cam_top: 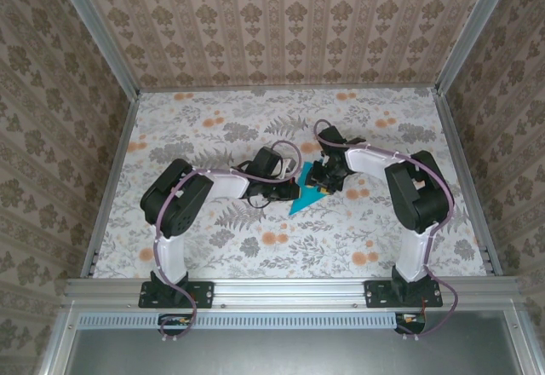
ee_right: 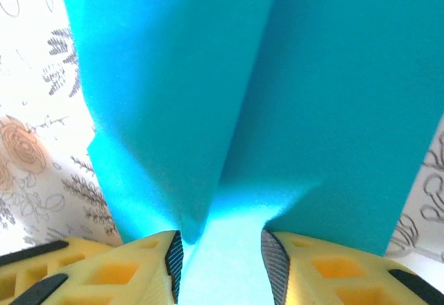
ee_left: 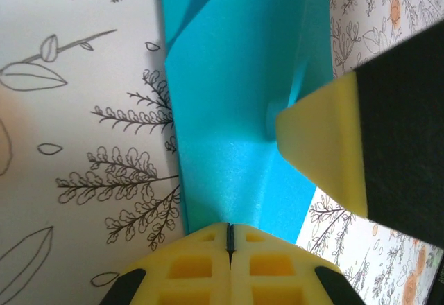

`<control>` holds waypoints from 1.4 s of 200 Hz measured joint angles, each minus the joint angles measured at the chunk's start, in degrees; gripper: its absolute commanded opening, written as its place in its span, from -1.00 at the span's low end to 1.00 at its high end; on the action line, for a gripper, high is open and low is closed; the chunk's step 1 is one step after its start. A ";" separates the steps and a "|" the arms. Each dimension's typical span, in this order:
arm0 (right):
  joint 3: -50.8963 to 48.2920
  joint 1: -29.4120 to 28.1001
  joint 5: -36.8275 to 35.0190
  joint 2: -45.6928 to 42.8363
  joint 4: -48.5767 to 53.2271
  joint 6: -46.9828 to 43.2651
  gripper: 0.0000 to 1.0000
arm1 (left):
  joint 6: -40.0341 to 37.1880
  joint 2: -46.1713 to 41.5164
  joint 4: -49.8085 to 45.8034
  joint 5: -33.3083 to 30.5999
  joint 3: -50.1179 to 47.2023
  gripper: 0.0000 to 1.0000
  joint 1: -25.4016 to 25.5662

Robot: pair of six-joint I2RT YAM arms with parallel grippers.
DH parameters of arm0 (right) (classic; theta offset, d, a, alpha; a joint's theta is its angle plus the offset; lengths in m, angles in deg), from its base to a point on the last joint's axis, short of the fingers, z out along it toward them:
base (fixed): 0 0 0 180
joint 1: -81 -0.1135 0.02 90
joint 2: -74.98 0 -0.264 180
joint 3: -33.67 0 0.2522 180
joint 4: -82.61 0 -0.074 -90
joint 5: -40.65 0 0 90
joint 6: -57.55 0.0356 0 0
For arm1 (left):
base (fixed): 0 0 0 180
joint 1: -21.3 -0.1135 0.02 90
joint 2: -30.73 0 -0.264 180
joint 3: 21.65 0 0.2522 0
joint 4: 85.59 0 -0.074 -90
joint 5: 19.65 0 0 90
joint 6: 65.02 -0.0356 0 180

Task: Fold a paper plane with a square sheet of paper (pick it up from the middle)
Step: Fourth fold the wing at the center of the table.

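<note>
The paper plane (cam_top: 303, 201) is a teal-blue folded sheet lying mid-table, its point toward the near side. In the left wrist view the paper plane (ee_left: 229, 90) runs away from my left gripper (ee_left: 230, 227), whose jaws are shut tight with their tips on the paper's near edge. One yellow fingertip (ee_left: 319, 145) of the right gripper presses a dent into the sheet. In the right wrist view my right gripper (ee_right: 222, 253) has its jaws apart astride the centre crease of the paper plane (ee_right: 166, 97), whose two flaps rise on either side. Both my left gripper (cam_top: 294, 186) and right gripper (cam_top: 321, 181) meet over the paper.
The floral tablecloth (cam_top: 213, 128) covers the table, walled by patterned panels on three sides. A metal rail (cam_top: 289, 290) with both arm bases runs along the near edge. Both forearms crowd the table's middle.
</note>
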 measured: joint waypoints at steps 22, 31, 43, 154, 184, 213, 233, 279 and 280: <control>-2.12 0.85 0.46 -2.82 0.04 -1.55 -0.13 | -0.68 0.02 -1.44 0.50 0.48 -1.00 -0.02; -2.80 1.22 1.18 -4.24 -0.24 -2.23 -0.16 | -1.01 0.02 -2.01 0.66 0.68 -1.00 -0.09; -3.30 1.49 2.14 -5.86 -1.05 -3.13 -0.22 | -1.29 0.13 -2.67 0.76 1.01 -1.00 -0.28; -2.64 0.68 9.29 -1.31 -10.60 -5.75 -0.48 | -3.61 0.50 -5.79 1.57 2.69 -1.00 -0.33; -2.45 0.72 8.02 0.15 -10.64 -5.33 -0.48 | -3.96 0.33 -6.56 1.75 2.93 -0.98 -0.33; -2.45 0.74 7.56 0.15 -11.13 -5.16 -0.48 | -4.13 -0.61 -7.52 1.77 2.84 -0.80 -0.33; -2.45 0.83 7.06 0.15 -11.58 -5.11 -0.48 | -4.07 -2.32 -7.23 1.81 2.19 -0.70 -0.20; -2.47 0.98 5.90 0.15 -11.91 -4.87 -0.48 | -3.39 -5.86 -5.53 1.79 -0.15 -0.59 1.22; -2.47 0.98 5.88 0.15 -11.91 -4.87 -0.48 | -3.39 -5.90 -5.49 1.79 -0.20 -0.59 1.22</control>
